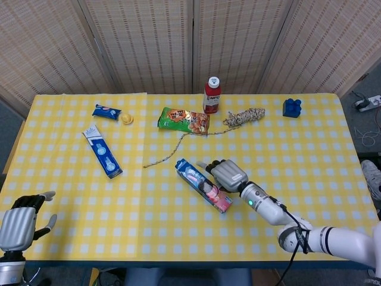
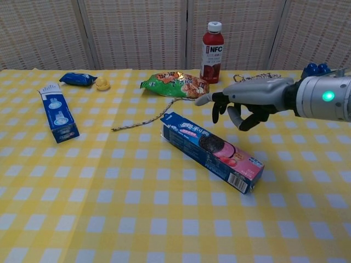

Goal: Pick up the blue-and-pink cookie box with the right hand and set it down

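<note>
**Op A:** From the head view, I'm in the reach step. The blue-and-pink cookie box [image 1: 203, 185] lies flat near the middle of the bench [image 1: 309, 149], slanted, its pink end pointing toward the front edge. My right hand [image 1: 224, 173] sits just beside the box on its right, fingers spread, nothing in it.

**Op B:** And the left hand?

**Op A:** My left hand [image 1: 18, 224] hangs off the front-left corner of the bench, fingers loosely apart, holding nothing. I judge it has no part in this.

**Op B:** What does the chest view give you?

**Op A:** There the right hand [image 2: 241, 104] is palm down, fingers curved downward and apart, thumb reaching left, forearm coming in from the right edge. It hovers above the box [image 2: 211, 151], behind its pink half; I see no contact. The left hand doesn't show here.

**Op B:** Next move?

**Op A:** I think I need to bring the hand down and forward so fingers and thumb straddle the box across its narrow width, then close. Since the box lies slanted, I reckon the wrist must turn to match it, or the grip may skid it along the cloth.
</note>
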Action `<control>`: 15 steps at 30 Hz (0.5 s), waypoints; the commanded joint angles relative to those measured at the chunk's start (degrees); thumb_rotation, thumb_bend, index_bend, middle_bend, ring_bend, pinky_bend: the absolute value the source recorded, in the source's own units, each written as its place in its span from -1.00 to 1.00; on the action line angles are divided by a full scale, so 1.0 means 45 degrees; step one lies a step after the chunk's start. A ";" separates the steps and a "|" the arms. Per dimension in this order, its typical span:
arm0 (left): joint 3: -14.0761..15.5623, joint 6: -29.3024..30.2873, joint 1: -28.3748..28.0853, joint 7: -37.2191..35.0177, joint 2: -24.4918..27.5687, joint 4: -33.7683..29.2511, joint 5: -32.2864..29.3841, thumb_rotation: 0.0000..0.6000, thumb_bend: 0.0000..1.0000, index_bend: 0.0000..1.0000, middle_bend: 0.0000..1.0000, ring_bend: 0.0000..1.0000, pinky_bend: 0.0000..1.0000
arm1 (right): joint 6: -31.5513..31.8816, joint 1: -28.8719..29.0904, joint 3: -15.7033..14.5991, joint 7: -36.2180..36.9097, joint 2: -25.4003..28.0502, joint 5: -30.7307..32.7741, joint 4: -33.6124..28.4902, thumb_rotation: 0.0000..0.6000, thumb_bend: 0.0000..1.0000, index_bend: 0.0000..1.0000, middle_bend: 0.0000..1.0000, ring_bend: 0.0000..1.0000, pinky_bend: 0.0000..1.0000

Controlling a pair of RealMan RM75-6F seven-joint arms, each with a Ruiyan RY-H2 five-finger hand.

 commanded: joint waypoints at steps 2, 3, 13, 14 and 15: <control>0.0010 -0.0001 0.0023 -0.0057 0.0001 0.0042 -0.0030 1.00 -0.28 -0.30 -0.27 -0.38 -0.54 | -0.0078 0.0436 -0.0220 -0.0417 -0.0557 0.0525 0.0415 1.00 0.78 -0.96 -0.45 -0.63 -0.39; 0.0016 -0.0003 0.0030 -0.0074 -0.0002 0.0056 -0.0038 1.00 -0.28 -0.30 -0.27 -0.38 -0.54 | -0.0069 0.0492 -0.0249 -0.0457 -0.0652 0.0616 0.0492 1.00 0.78 -0.96 -0.45 -0.63 -0.39; 0.0003 -0.0041 0.0049 -0.0164 -0.0037 0.0183 -0.0129 1.00 -0.28 -0.30 -0.27 -0.38 -0.54 | 0.0028 0.1056 -0.0406 -0.0447 -0.1315 0.0463 0.0505 1.00 0.77 -0.96 -0.45 -0.63 -0.39; 0.0002 -0.0038 0.0052 -0.0172 -0.0037 0.0189 -0.0132 1.00 -0.28 -0.30 -0.27 -0.38 -0.54 | 0.0033 0.1096 -0.0416 -0.0410 -0.1349 0.0349 0.0454 1.00 0.77 -0.96 -0.45 -0.63 -0.39; 0.0001 -0.0039 0.0054 -0.0177 -0.0034 0.0194 -0.0137 1.00 -0.28 -0.30 -0.27 -0.38 -0.54 | 0.0029 0.1143 -0.0427 -0.0386 -0.1377 0.0246 0.0394 1.00 0.77 -0.96 -0.45 -0.63 -0.39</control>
